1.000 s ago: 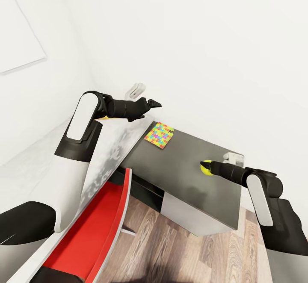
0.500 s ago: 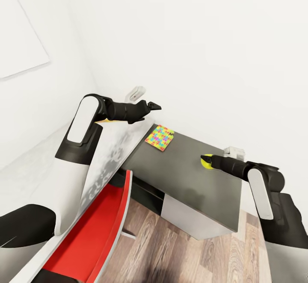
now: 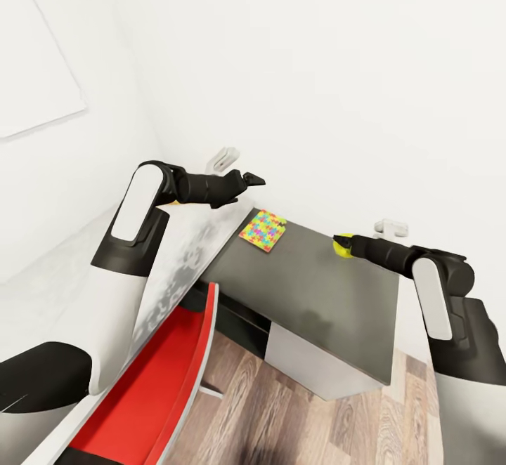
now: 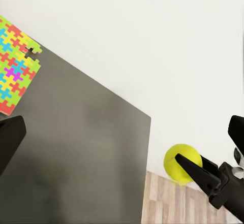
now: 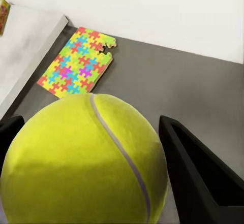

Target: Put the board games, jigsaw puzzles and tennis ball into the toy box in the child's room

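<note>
One puzzle [image 3: 262, 230] lies at the desk's [image 3: 316, 296] far-left corner; right gripper [image 3: 342, 244] clamps the ball [image 3: 343, 246], half hidden; left gripper [image 3: 254, 178] spread wide.

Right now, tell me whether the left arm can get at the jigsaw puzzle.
Probably yes: the left gripper hangs open just above the jigsaw puzzle at the table's far-left corner, with nothing between them.

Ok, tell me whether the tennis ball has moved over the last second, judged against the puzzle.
Yes. The tennis ball, gripped by the right gripper, has gone toward the table's far edge, now about level with the jigsaw puzzle.
</note>
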Motion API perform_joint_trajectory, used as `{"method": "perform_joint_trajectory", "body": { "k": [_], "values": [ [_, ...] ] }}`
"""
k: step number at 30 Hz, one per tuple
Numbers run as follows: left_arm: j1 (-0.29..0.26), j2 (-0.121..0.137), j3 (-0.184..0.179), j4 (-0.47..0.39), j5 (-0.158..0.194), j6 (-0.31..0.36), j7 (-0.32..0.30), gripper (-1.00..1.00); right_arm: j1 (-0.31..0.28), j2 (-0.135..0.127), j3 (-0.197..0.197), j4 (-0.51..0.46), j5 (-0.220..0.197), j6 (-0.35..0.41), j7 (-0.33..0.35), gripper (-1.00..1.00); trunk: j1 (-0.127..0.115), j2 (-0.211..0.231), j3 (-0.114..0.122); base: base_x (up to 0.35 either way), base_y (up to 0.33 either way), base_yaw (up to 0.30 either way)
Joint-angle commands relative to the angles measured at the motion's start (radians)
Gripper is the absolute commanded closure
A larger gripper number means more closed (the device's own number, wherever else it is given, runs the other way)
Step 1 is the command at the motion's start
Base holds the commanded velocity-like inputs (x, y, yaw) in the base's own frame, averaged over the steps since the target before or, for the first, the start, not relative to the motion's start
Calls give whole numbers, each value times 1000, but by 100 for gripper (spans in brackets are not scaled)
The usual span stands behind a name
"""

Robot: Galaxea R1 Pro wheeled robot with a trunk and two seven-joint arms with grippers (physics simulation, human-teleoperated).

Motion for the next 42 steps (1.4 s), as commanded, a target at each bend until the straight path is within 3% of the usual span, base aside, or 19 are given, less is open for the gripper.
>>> {"method": "perform_joint_trajectory", "body": {
  "k": [1, 5, 13, 19, 32, 42],
  "values": [
    [0, 0, 0, -4, 9, 1, 10, -100, -12, -1, -1, -1, -2, 5, 2, 100, 1, -1, 0, 0, 0, 64],
    [4, 0, -1, -13, 7, 1, 11, -100, -31, -4, -2, -1, -15, 5, 3, 100, 1, -1, 6, 0, 0, 72],
    [27, 0, 1, -54, 4, 1, 9, -100, -67, -8, -2, -1, -99, 5, 2, 100, 1, -1, 19, 0, 0, 95],
    [68, 2, 2, -148, 4, 1, 11, -100, -81, -12, -2, -1, -133, 5, 2, 100, 1, -1, 28, 0, 0, 111],
    [129, 3, 29, -249, 11, 4, 17, -100, -100, -31, 1, -1, -150, 5, 2, 100, 1, -1, 48, 0, 0, 127],
    [231, 3, 38, -299, 13, 5, 12, -100, -102, -33, 7, 0, -152, 5, 2, 100, 1, -1, 62, 0, 0, 155]
  ]
}}
